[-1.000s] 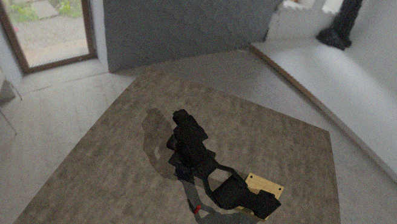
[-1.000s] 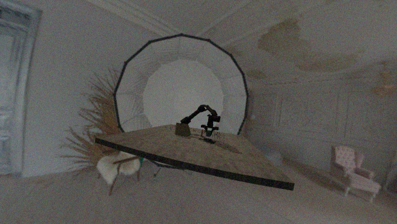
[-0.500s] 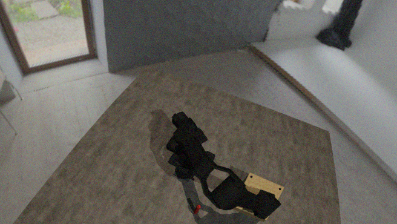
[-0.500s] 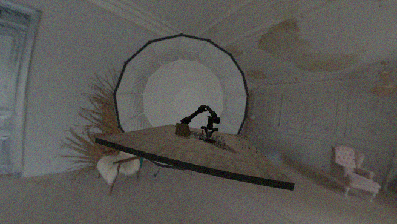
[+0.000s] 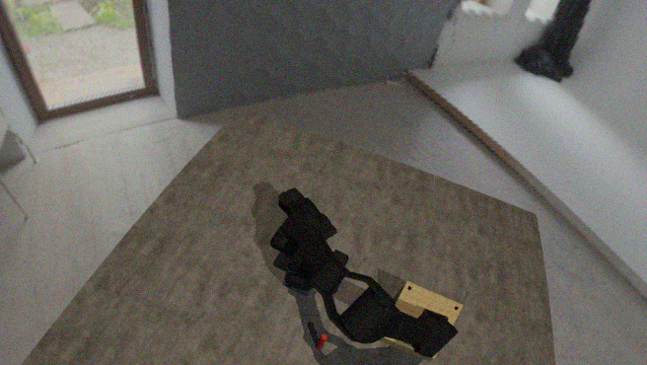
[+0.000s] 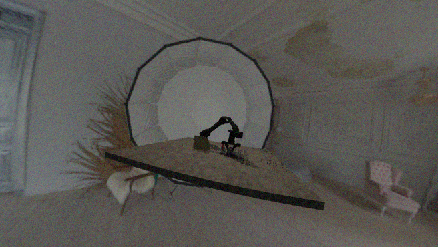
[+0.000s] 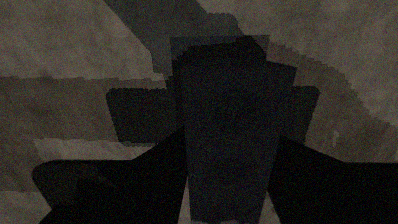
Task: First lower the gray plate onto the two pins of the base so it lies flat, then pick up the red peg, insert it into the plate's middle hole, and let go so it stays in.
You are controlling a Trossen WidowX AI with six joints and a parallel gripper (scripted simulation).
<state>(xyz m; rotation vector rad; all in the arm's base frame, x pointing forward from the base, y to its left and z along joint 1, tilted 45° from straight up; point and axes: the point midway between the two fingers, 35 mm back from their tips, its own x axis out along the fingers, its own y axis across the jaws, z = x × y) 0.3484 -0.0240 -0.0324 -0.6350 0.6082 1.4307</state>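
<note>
My gripper (image 6: 230,149) (image 7: 220,127) is shut on the gray plate (image 7: 227,192), which spans between its dark fingers in the wrist view. The plate is low over the table, its long side running up and down in that view. Dark shapes show beneath and around it, but I cannot tell base from shadow there. The base's two pins and the plate's holes are not readable, nor whether they touch or line up. The red peg (image 5: 322,340) (image 6: 223,145) is away from the fingers, beside a small dark object or shadow in the top view.
A light wooden block (image 5: 434,298) (image 6: 201,143) stands at the arm's mount. The arm (image 5: 306,242) hides part of the brown table (image 5: 197,237) (image 6: 187,161). Its shadows fall around the peg. The table's thick dark edge (image 6: 247,190) shows in the exterior view.
</note>
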